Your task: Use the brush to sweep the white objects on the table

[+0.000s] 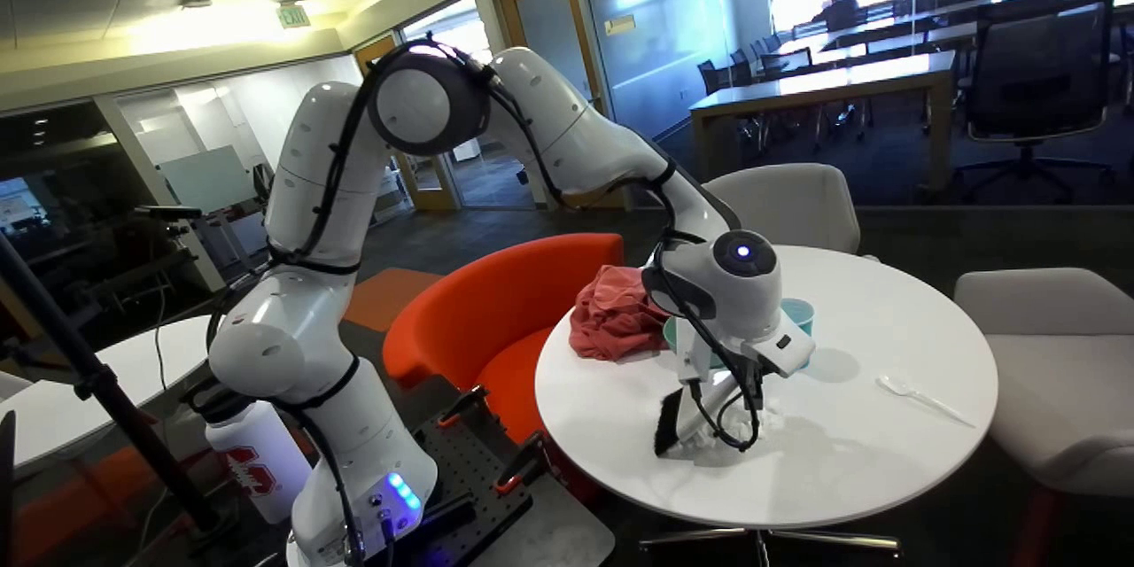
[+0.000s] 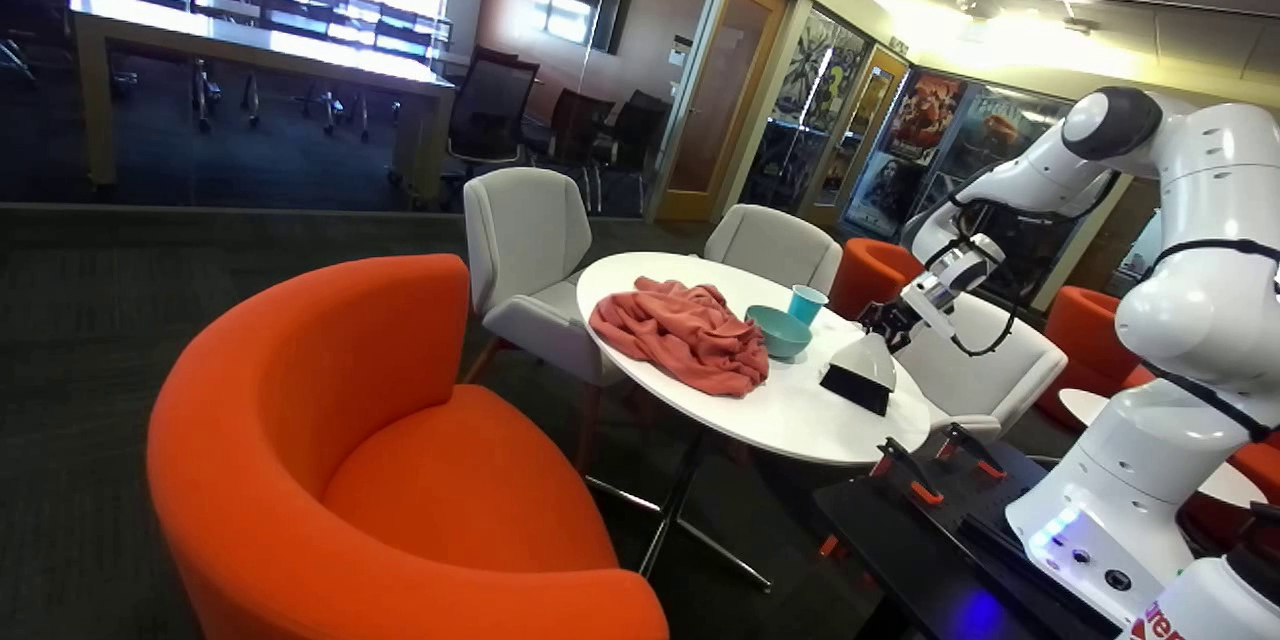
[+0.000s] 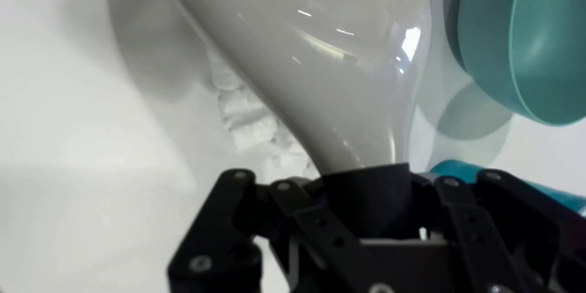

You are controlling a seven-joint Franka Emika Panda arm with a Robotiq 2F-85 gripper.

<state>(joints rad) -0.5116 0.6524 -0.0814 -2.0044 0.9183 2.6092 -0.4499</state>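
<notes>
Wrist view shows the jaws closed on the brush [image 3: 320, 64] at its narrow part, long axis leaning up-left beside the white objects [image 3: 252, 130], a teal bowl [image 3: 485, 32] near right, wider tabletop [image 3: 82, 146] left, its bristles [image 2: 857, 389] facing the near edge in an exterior view.

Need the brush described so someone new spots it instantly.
Start at the round white table and follow the robot arm down to its gripper. The brush is held there. Unlike the teal bowl and blue cup nearby, it has a glossy pale flared body edged with black bristles.
</notes>
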